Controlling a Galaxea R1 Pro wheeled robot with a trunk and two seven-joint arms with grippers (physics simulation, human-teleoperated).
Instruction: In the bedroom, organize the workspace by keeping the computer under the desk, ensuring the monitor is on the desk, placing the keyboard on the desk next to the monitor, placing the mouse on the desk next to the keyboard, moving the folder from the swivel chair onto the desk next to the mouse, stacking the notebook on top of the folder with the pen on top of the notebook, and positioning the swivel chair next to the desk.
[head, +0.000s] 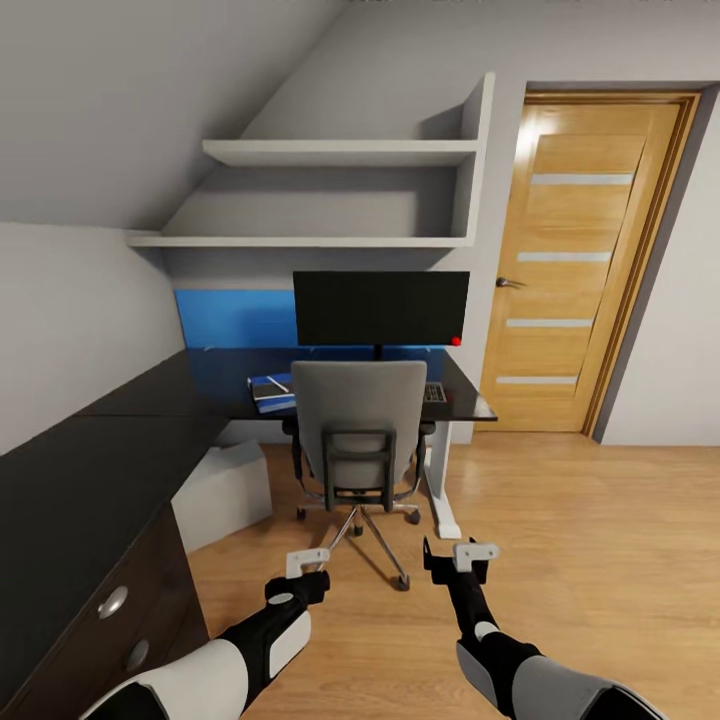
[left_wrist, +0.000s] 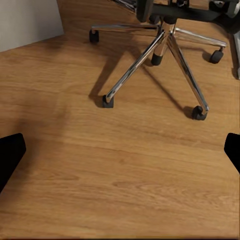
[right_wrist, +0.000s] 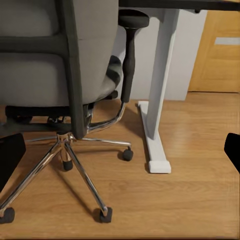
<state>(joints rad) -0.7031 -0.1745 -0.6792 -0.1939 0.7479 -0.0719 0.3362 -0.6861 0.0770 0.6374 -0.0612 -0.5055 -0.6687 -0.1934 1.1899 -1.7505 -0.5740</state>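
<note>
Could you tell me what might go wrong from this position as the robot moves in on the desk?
1. The swivel chair stands between the robot and the desk; its chrome legs reach toward the robot, so driving forward could knock it.
2. The chair back hides part of the keyboard, so a reach there may be misjudged.
3. The folder already lies on the desk, behind the chair.

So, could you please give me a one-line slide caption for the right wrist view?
Grey swivel chair on its chrome base beside the desk's white leg, on wooden floor.
</note>
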